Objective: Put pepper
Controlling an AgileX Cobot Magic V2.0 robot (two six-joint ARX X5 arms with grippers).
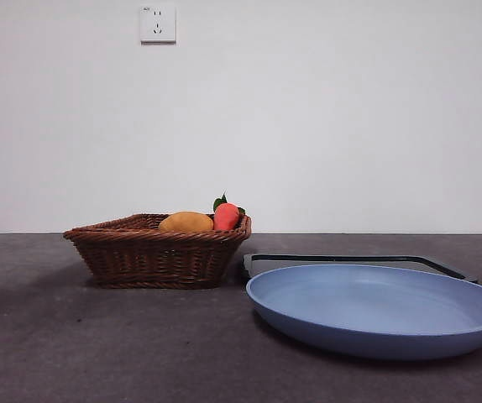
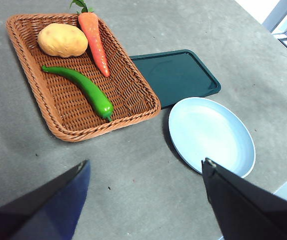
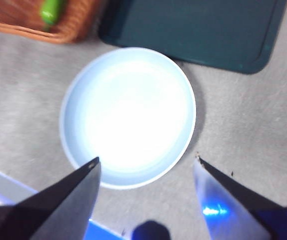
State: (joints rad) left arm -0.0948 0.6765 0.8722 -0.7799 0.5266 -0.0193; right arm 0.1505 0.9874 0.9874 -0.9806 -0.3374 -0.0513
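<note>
The pepper (image 2: pixel 83 87) lies inside the basket (image 2: pixel 58 127), at upper left of the left wrist frame, untouched; it runs aslant across the woven floor, its thick end toward the basket's near rim; beside it rest a potato (image 2: pixel 62 40) and a carrot (image 2: pixel 94 37), the carrot along one long wall, the potato in a corner, neither touching the pepper. In the right wrist frame only the pepper's tip (image 3: pixel 52 10) shows at the upper left, within a corner of the basket (image 3: pixel 18 22). In the front frame the pepper is hidden behind the basket wall (image 1: pixel 157 256); only the potato (image 1: pixel 185 222) and the carrot (image 1: pixel 226 216) rise above the rim.

A blue plate (image 2: pixel 243 150) sits on the grey tabletop (image 2: pixel 133 180) just beside the basket, bare; a dark green tray (image 2: pixel 176 75) lies between them at the back, one edge close against the basket; in the front frame the plate (image 1: pixel 375 336) fills the lower right, the tray (image 1: pixel 350 259) a thin line behind it.

The left tool (image 2: pixel 146 172) hangs well above the tabletop, jaws spread wide, holding nothing; the right tool (image 3: pixel 146 162) hovers over the plate (image 3: pixel 73 145), jaws likewise spread and bare; the tray (image 3: pixel 193 30) is at the upper right of that frame. In the front frame a black tip at the upper right corner is all that shows of an arm.
</note>
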